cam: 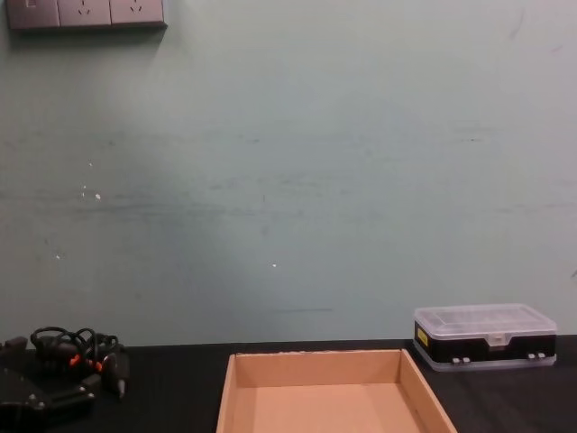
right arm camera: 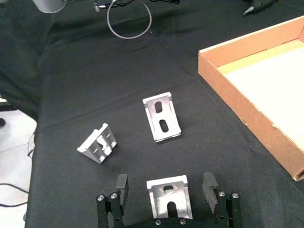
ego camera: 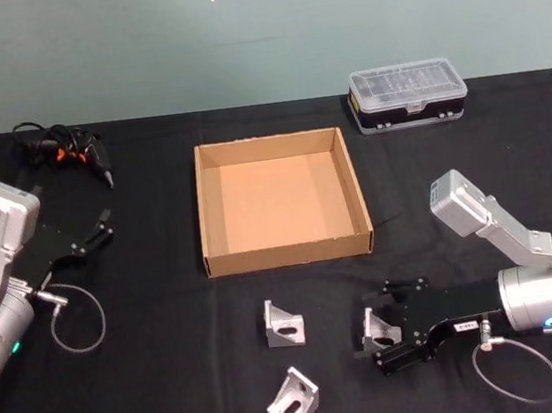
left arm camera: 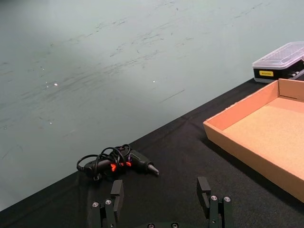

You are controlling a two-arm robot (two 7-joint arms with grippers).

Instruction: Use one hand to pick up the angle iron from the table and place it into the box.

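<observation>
Black table [ego camera: 170, 330], angle iron [ego camera: 379, 327] btwn right gripper [ego camera: 365, 326] jaws, parted

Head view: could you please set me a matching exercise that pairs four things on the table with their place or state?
Things:
1. box
2. right gripper
3. left gripper
4. clear-lidded case

Places or states:
A. open, holding nothing, at the left of the table
B. beyond the box's far right corner
C. empty, mid-table
D. open, with a finger on either side of an angle iron

Pairs: 1-C, 2-D, 3-A, 4-B.
</observation>
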